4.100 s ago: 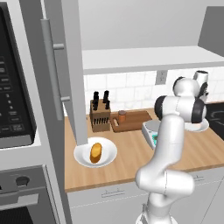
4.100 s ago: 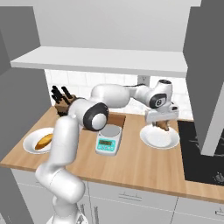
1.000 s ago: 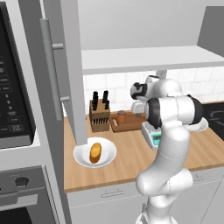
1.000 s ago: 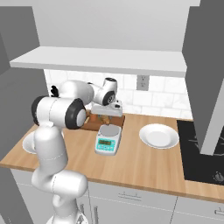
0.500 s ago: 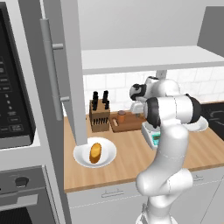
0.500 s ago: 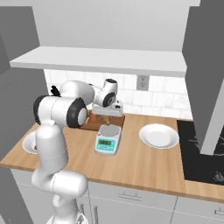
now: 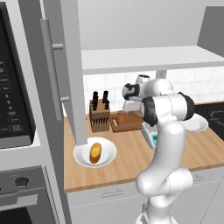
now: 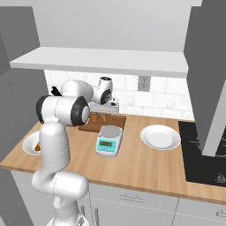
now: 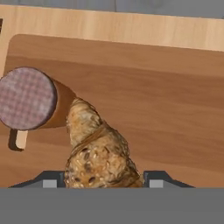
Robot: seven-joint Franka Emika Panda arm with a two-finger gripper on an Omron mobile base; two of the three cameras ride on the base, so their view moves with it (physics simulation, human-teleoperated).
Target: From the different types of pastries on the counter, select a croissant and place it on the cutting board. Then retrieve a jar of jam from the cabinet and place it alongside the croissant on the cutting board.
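Golden-brown and lumpy, the croissant (image 9: 99,153) is sitting between the narrow-set fingers of the gripper (image 9: 103,178), which is closed on it above the mid-brown cutting board (image 9: 153,105) at the far side of the counter (image 7: 131,153). In the hand view the pastry's tip is lying just beside the jar of jam (image 9: 30,98), which is already standing on the board; whether the two are touching cannot be told. Four seconds earlier the arm was reaching over the white plate (image 8: 160,137) at the right, whereas now it is stretching left to the board, so the croissant is being brought to its place. Over the last second the hand is still shifting left over the board. The smooth roll (image 7: 95,152) is remaining on its own plate (image 7: 83,156) near the cabinet (image 7: 65,65) door at the left. Judged from this, the release is the step remaining, and the task is nearly complete.
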